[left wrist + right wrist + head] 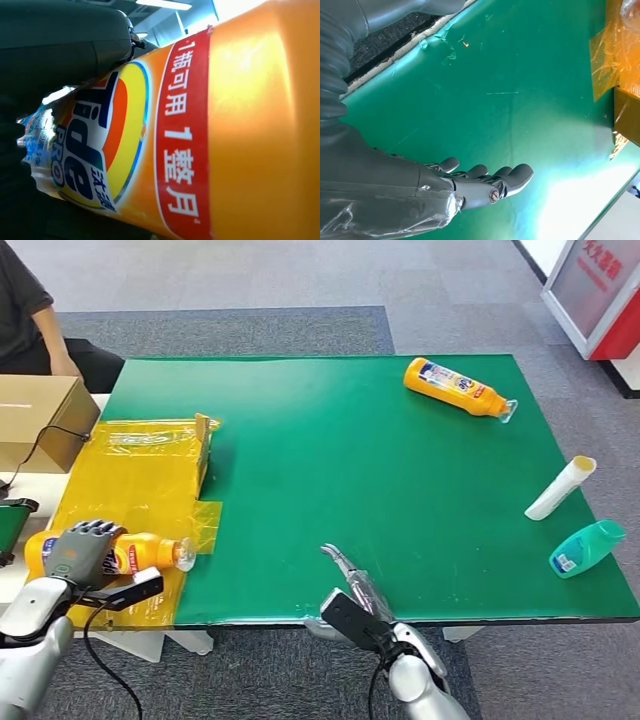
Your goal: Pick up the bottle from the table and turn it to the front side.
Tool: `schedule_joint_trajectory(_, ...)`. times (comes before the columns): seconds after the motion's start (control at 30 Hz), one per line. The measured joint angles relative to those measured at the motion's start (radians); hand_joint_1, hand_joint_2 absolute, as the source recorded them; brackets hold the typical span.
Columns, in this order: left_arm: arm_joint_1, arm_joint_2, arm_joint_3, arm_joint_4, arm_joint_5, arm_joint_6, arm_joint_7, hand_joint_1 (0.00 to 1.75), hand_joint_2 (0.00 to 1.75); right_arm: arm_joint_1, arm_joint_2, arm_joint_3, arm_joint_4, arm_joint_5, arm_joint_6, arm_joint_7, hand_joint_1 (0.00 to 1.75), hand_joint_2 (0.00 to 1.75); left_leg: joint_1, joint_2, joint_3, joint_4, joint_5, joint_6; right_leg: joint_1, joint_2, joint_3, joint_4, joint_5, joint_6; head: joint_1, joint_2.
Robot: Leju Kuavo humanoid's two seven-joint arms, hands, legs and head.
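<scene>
Two orange bottles lie on the table, and the nearer one is in my left hand. My fingers wrap over its body at the label end, covering much of the label from above; the bottle lies on its side on the yellow sheet at the table's left end, its clear cap pointing right, toward the green. From my left wrist the bottle is so close that both its ends are cut off, and I can read the name Tide on the round logo and a red band of white characters; my dark thumb lies along it.

My right hand is held over the table's near edge, holding nothing, fingers straight and close together, pointing up the table. From its wrist I see those fingers just above the green mat; whether they touch it I cannot tell.

The other orange bottle lies on its side at the far right, well apart from me. Near the right edge lie a white tube and a teal bottle, its label too small to read. A cardboard box sits off the table's left, and a person's arm, cut off by the frame, is behind it.
</scene>
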Motion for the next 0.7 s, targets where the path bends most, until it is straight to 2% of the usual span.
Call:
schedule_joint_trajectory(0.03,-0.011,-0.002,0.007,0.018,-0.016,0.012,0.008,1.11,1.75,0.000,0.000,0.000,-0.001,-0.001,0.001,0.000,0.00,1.75,0.000,0.000,0.000,0.000,0.001,0.000,0.000,0.000,0.000,0.000,0.000,0.000,0.000,0.000)
schedule_joint_trajectory(0.1,-0.031,-0.011,0.018,0.051,-0.049,0.034,0.025,0.30,1.75,0.000,0.000,0.000,-0.002,-0.002,0.003,0.001,0.00,1.75,0.000,0.000,0.001,0.000,0.002,-0.001,0.000,0.000,0.000,0.000,0.001,-0.001,0.000,0.000)
schedule_joint_trajectory(0.13,-0.040,-0.018,0.024,0.063,-0.062,0.042,0.032,0.08,1.75,-0.001,0.000,0.001,-0.002,-0.002,0.004,0.002,0.00,1.75,0.001,0.000,0.001,0.000,0.003,-0.001,0.000,0.000,0.000,0.000,0.002,-0.001,0.000,0.000)
schedule_joint_trajectory(0.17,-0.048,-0.026,0.030,0.073,-0.072,0.049,0.038,0.00,1.75,-0.001,0.000,0.001,-0.003,-0.002,0.005,0.003,0.00,1.75,0.001,0.000,0.000,0.000,0.003,-0.001,0.000,0.000,0.000,0.000,0.003,-0.001,0.000,0.000)
schedule_joint_trajectory(0.3,-0.065,-0.063,0.055,0.086,-0.075,0.056,0.042,0.00,0.00,0.000,0.000,0.005,-0.010,-0.002,0.012,0.010,0.00,1.75,0.000,0.000,0.000,0.000,0.005,0.000,0.000,0.000,0.000,0.000,0.005,-0.001,0.000,0.000)
schedule_joint_trajectory(0.53,-0.039,-0.132,0.105,0.038,0.041,0.040,-0.050,0.00,0.00,0.013,0.000,0.006,-0.028,-0.005,0.015,0.020,0.00,1.75,0.000,-0.001,-0.003,0.000,0.006,0.001,0.000,0.000,-0.001,0.000,0.005,0.000,0.000,0.000)
schedule_joint_trajectory(0.7,-0.012,-0.161,0.132,-0.012,0.136,0.022,-0.097,0.00,0.00,0.023,0.000,0.006,-0.038,-0.006,0.015,0.026,0.00,1.75,0.000,-0.001,-0.004,0.000,0.005,0.001,0.000,0.000,-0.003,0.000,0.005,0.000,0.000,0.000)
